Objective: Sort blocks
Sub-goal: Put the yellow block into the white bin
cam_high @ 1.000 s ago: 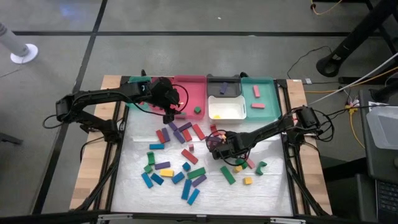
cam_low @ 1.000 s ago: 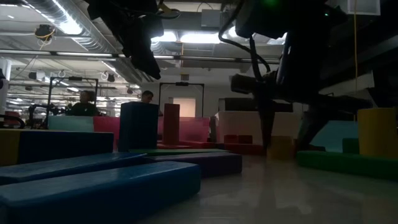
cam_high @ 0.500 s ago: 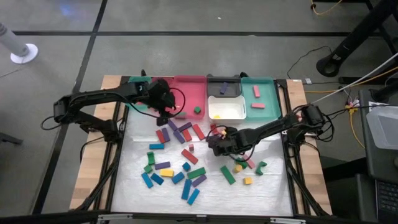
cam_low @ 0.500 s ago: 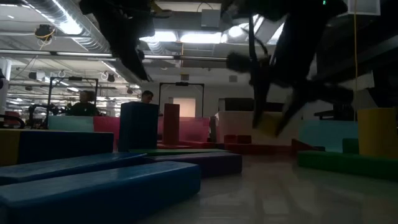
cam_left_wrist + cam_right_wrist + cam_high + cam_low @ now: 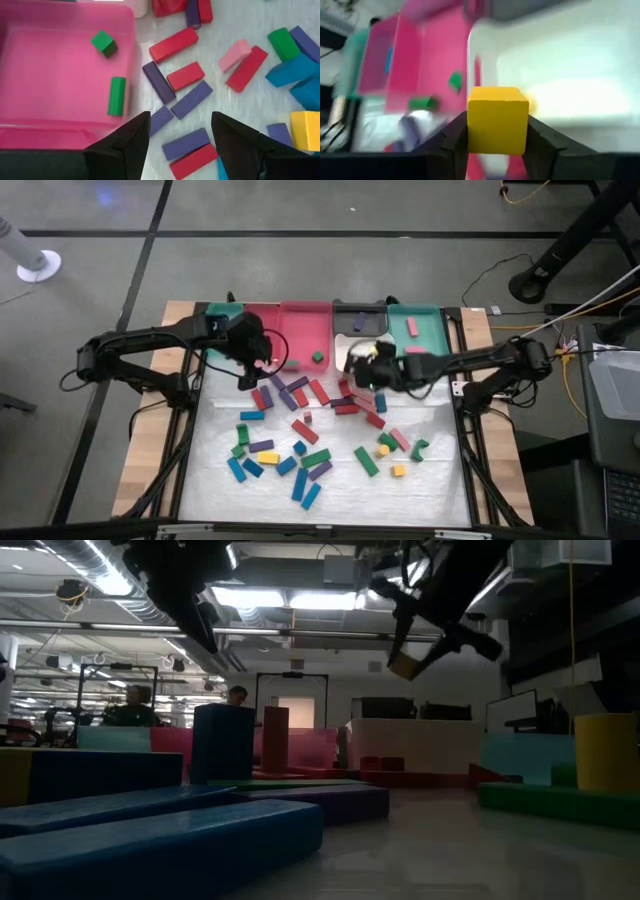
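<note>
A small yellow block point(image 5: 497, 119) sits between the two dark fingers of the right gripper point(image 5: 366, 366), which is closed on it from both sides. In the high view this gripper is a little above the centre of the frame, at the left edge of the white tray point(image 5: 370, 357), and in the low view the block hangs high in the upper middle, well above the table.

Most of the other blocks point(image 5: 300, 442) lie scattered on the white mat point(image 5: 440, 480) in the lower middle of the high view: red, purple, blue, green, yellow and pink bars. Two green blocks point(image 5: 111, 70) lie inside the pink tray point(image 5: 305, 330), and pink pieces are in the teal tray point(image 5: 425, 330) at the upper right of the table. A black tray point(image 5: 360, 318) stands between the pink and the teal one.

The left gripper point(image 5: 180, 137) is at the lower left corner of the pink tray, above red and purple bars. Its fingers stand wide apart and hold nothing.

In the low view two persons point(image 5: 135, 705) show far in the room behind.
</note>
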